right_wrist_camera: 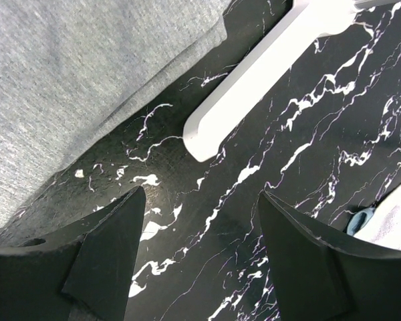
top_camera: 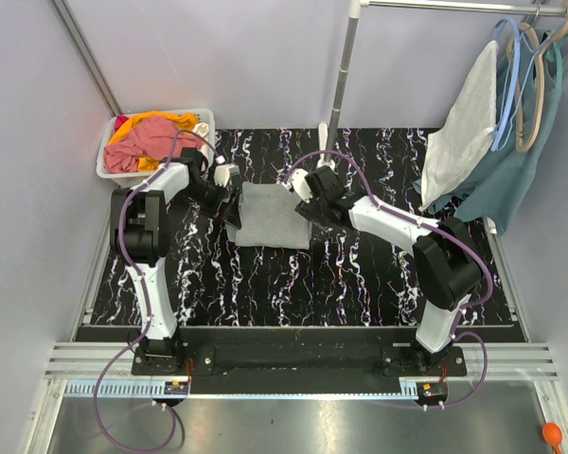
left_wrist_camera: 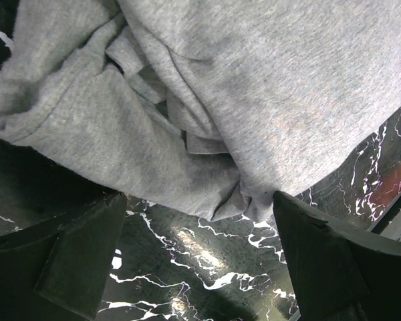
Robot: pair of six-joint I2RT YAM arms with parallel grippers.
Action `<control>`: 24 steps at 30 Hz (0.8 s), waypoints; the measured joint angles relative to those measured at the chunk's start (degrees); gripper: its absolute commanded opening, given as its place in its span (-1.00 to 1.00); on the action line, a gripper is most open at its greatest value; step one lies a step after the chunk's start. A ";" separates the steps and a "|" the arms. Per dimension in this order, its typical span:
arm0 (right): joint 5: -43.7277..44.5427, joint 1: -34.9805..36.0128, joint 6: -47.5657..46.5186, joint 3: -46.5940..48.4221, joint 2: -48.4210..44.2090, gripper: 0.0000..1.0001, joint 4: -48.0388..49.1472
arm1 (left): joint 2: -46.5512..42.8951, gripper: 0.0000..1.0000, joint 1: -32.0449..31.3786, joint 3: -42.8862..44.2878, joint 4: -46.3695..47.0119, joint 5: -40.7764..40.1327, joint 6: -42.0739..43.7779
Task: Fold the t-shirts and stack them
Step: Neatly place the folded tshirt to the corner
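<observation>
A folded grey t-shirt (top_camera: 271, 216) lies on the black marbled table at the back middle. My left gripper (top_camera: 230, 200) is open at the shirt's left edge; in the left wrist view the bunched grey fabric (left_wrist_camera: 207, 114) lies just ahead of the spread fingers (left_wrist_camera: 87, 247), with bare table between them. My right gripper (top_camera: 306, 200) is open at the shirt's right edge; in the right wrist view the grey shirt (right_wrist_camera: 67, 80) lies at upper left, and only table shows between the fingers (right_wrist_camera: 107, 241).
A white bin (top_camera: 109, 151) at the back left holds red and orange clothes (top_camera: 151, 137). A clothes rack pole (top_camera: 342, 71) with a white foot (right_wrist_camera: 254, 87) stands behind the shirt. Grey and teal garments (top_camera: 473, 132) hang on hangers at the right.
</observation>
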 measured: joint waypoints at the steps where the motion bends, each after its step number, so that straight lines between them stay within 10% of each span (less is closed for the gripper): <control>1: -0.07 0.00 0.04 -0.09 0.00 0.52 -0.02 | 0.00 0.98 0.11 0.00 0.07 0.02 0.00; 24: -0.15 0.00 0.42 -1.27 0.00 0.53 0.87 | 3.30 0.98 -5.66 3.74 2.45 3.15 -3.17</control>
